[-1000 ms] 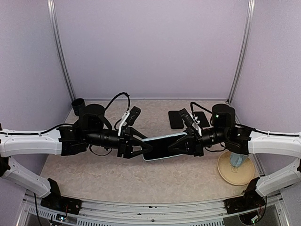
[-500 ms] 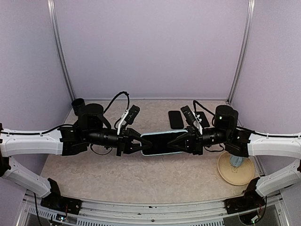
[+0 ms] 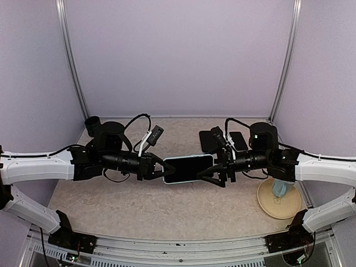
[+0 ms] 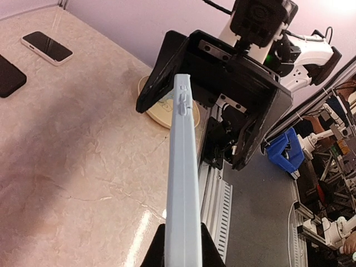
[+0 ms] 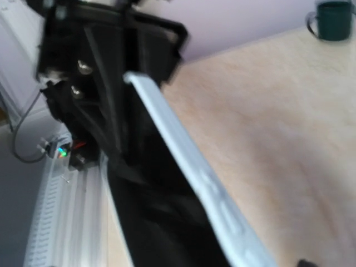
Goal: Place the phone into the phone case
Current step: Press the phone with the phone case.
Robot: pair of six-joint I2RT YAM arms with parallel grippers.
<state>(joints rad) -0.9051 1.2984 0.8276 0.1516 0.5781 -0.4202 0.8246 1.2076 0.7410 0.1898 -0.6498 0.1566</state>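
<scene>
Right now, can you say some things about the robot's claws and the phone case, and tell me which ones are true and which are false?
1. The left claw is shut on the light blue phone case. True.
2. The right claw is squeezing the case too. False: its jaws stand open on either side of the case's end.
3. The case lies flat on the table. False: it is held up in the air above it.
4. A round plate sits on the table by the right arm. True.
5. A dark mug stands at the far left of the table. True.
</scene>
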